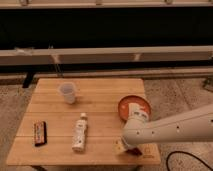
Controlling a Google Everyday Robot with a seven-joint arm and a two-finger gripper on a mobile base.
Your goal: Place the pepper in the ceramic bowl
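One gripper (131,148) low beside ceramic bowl (131,104).

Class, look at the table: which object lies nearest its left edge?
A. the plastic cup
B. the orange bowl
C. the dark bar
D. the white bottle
C: the dark bar lies by the table's left edge; the cup and bottle sit nearer the middle, while the bowl and gripper are at the right.

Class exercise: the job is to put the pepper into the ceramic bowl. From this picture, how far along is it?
Not done: nothing in the ceramic bowl shows a pepper. In hand: the gripper is low at the table's near right edge, where a bit of dark red shows, perhaps the pepper. Left: carry and drop.
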